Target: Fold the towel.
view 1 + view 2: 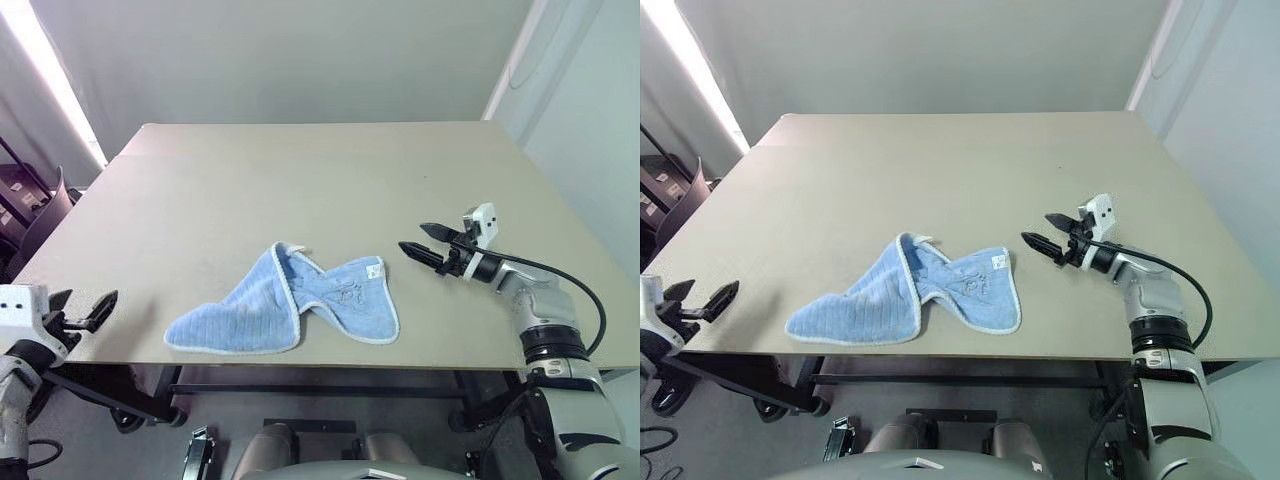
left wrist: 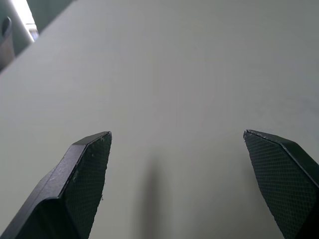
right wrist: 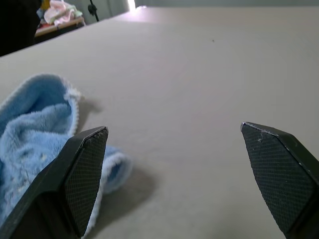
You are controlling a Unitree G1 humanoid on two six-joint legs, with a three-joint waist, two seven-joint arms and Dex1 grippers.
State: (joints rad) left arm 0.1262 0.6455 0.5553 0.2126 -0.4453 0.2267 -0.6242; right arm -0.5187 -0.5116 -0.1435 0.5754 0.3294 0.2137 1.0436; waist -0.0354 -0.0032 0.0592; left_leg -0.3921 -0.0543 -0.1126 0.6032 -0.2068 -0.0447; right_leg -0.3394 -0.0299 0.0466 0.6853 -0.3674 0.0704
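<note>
The towel (image 1: 285, 305) is lying crumpled near the front edge of the table (image 1: 300, 180), slightly left of centre. It is not lying flat: a ribbed left portion is spreading toward the near-left, and a right flap is coming out from under its edge in a loose twist, with the white edging curling up along the middle ridge. A small white tag is showing at the far-right corner of the flap, and a faint dark mark is sitting on the flap's upper face; its design cannot be made out.

The right gripper (image 1: 420, 242) is hovering just above the table, right of the towel and near its far-right corner, pointing left toward it. Its fingers are standing wide apart and are gripping nothing. The right wrist view is showing the towel's corner just beyond one finger (image 3: 84, 169), which suggests this arm is lining up to take that corner.

The left gripper (image 1: 88, 312) is waiting at the near-left edge of the table, well apart from the towel, also spread wide and empty. It appears to be staged for the left portion.

Judgement: folding is not yet begun. The cloth probably needs spreading flat first, since a fold made over the present twist would trap the bunching.
</note>
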